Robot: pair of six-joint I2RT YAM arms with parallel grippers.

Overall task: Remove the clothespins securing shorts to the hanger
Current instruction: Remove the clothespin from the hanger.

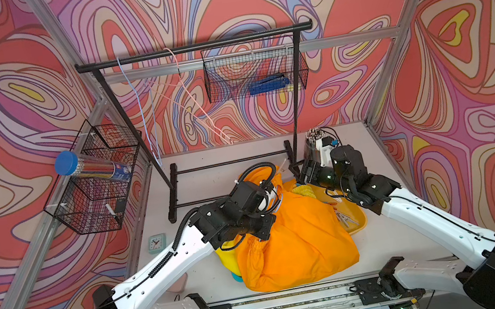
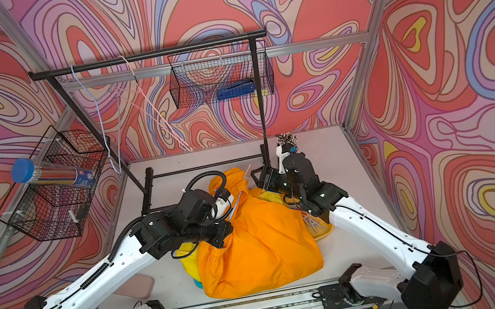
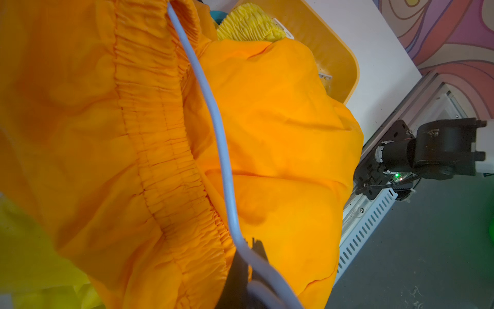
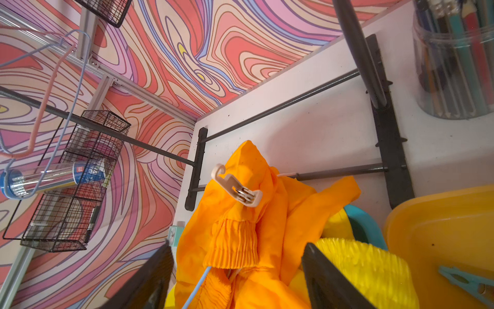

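Orange shorts (image 1: 298,242) lie heaped at mid-table, draped over a pale blue wire hanger (image 3: 222,149). My left gripper (image 3: 252,242) is shut on that hanger wire beside the elastic waistband. A white clothespin (image 4: 236,190) is clipped on a raised fold of the orange fabric and shows in both top views (image 1: 283,163) (image 2: 247,170). My right gripper (image 4: 238,267) stands open just short of the clothespin, with the waistband in front of its fingers. Yellow shorts (image 4: 369,267) are bunched under the orange pair. Loose clothespins (image 1: 345,218) lie in the yellow tray (image 1: 360,223).
A black garment rack (image 1: 194,47) stands behind, carrying a pale blue hanger (image 1: 143,111) and a pink hanger (image 1: 196,102), with a wire basket (image 1: 256,72) on the frame rail behind it. A pencil jar (image 4: 454,67) is at back right. Another wire basket (image 1: 97,180) hangs left. A small clock (image 1: 156,243) sits near the left arm.
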